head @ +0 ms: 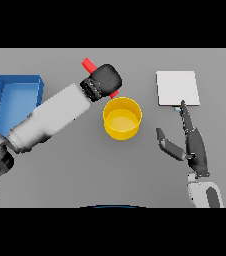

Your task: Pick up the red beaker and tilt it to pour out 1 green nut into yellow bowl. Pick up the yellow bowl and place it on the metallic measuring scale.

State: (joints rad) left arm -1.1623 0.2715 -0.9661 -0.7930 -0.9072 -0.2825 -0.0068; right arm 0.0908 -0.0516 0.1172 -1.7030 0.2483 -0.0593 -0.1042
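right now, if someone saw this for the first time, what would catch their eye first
The left hand, curled round the red beaker, holds it tipped just above the far rim of the yellow bowl in the middle of the table. Next comes the blue bin at the far left, and the pale square scale to the right, with the right hand open just in front of it.
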